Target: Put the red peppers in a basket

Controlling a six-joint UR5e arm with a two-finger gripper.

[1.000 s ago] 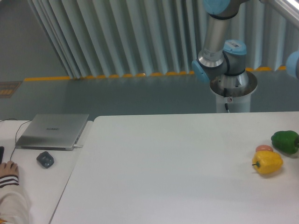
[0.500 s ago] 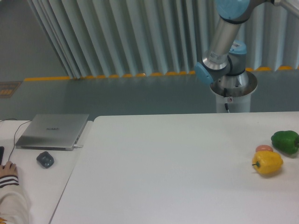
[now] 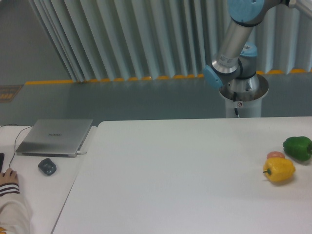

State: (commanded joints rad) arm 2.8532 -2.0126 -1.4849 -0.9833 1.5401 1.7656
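The red pepper (image 3: 275, 155) shows only as a small reddish sliver behind the yellow bell pepper (image 3: 279, 169), at the right of the white table (image 3: 170, 185). A green bell pepper (image 3: 297, 147) lies just beyond them. Only the arm's base and lower links (image 3: 234, 58) show, behind the table's far edge. The gripper is out of view. No basket is in view.
A closed grey laptop (image 3: 54, 136) and a dark mouse (image 3: 47, 166) sit on the side desk at the left. A person's hand and sleeve (image 3: 9, 190) rest at the bottom left corner. The robot's pedestal (image 3: 242, 97) stands behind the table.
The arm's upper link has swung to the right and tilted, most of it between the first two frames. The peppers have not moved.
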